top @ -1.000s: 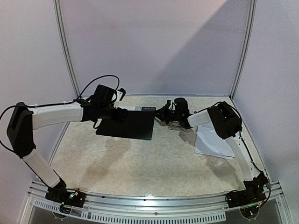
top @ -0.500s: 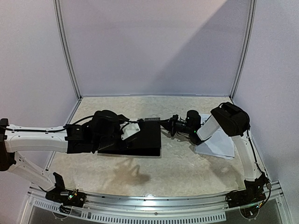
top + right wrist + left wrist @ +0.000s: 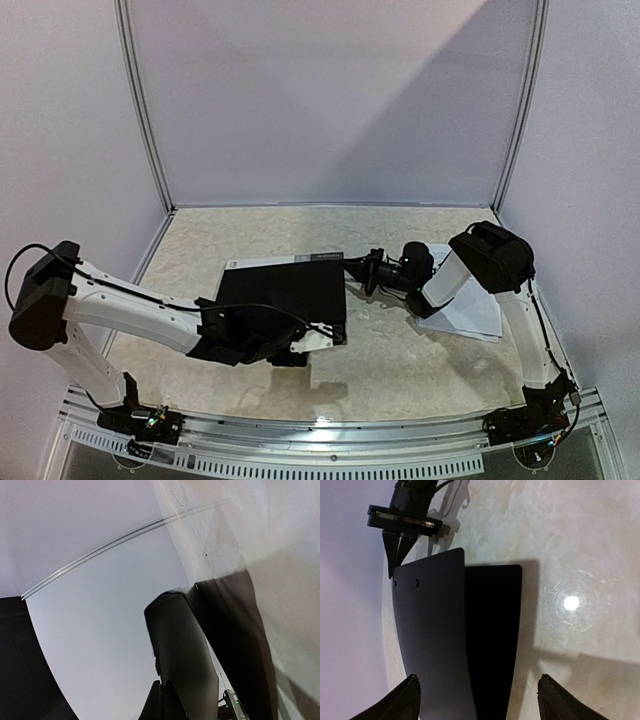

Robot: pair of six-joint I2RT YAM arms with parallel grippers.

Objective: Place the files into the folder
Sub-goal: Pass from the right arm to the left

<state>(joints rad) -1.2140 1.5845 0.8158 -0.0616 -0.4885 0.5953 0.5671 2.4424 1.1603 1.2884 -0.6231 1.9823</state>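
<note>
The right gripper (image 3: 395, 566) was clenched, its two fingers pinched together on the far corner of the folder (image 3: 285, 290). In the left wrist view the cover looked tilted up at that corner, with a darker strip showing beside it. The left gripper (image 3: 478, 677) stood released, jaws spread wide and grasping nothing. Its fingertips (image 3: 414, 680) sat low at the folder's near edge, and the pictures did not show whether they touched it.

The folder lay on the table (image 3: 400, 350), a pale marbled surface, roughly midway between the two arms. The files (image 3: 478, 312) lay flat on the table's right side, partly under the right arm and apart from the folder. Plain lilac walls (image 3: 330, 100) closed in the back and both sides, with metal posts in the far corners. A metal rail (image 3: 330, 435) ran along the near edge.
</note>
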